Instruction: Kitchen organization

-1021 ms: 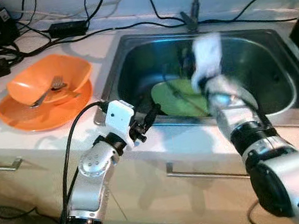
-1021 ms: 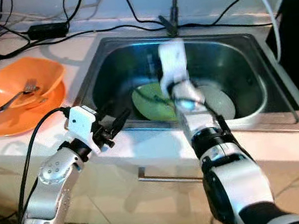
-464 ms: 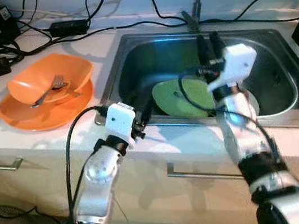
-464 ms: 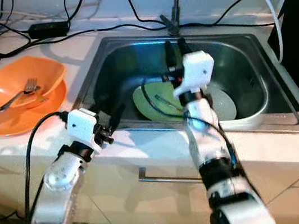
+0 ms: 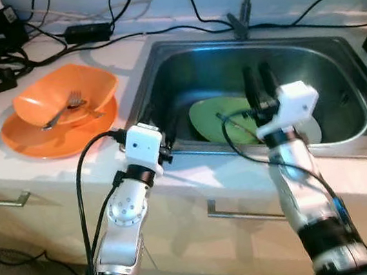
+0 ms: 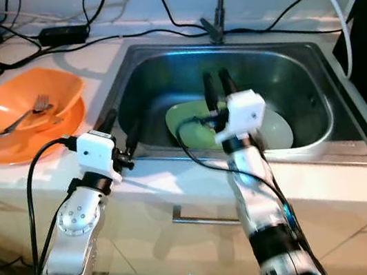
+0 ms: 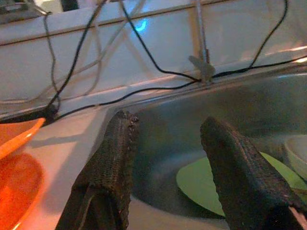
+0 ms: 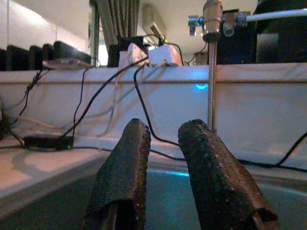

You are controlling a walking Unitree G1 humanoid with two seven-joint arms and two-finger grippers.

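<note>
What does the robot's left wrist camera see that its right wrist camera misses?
The left wrist view takes in the green plate lying in the sink, and the orange plate on the counter beside it. The right wrist view takes in the tap's top fittings and white adapters on the ledge. Both share the tap's pipe, trailing black cables and an open, empty gripper's fingers.

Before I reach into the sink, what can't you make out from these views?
- White dish beside the green plate: right gripper and its camera block cover part of it in both eye views; plate or bowl, cannot tell.
- Thin utensil lying on the green plate: too small to identify.
- Sink floor: hidden below the fingers in the right wrist view.
- Orange bowl: cut off at the left wrist view's edge.
</note>
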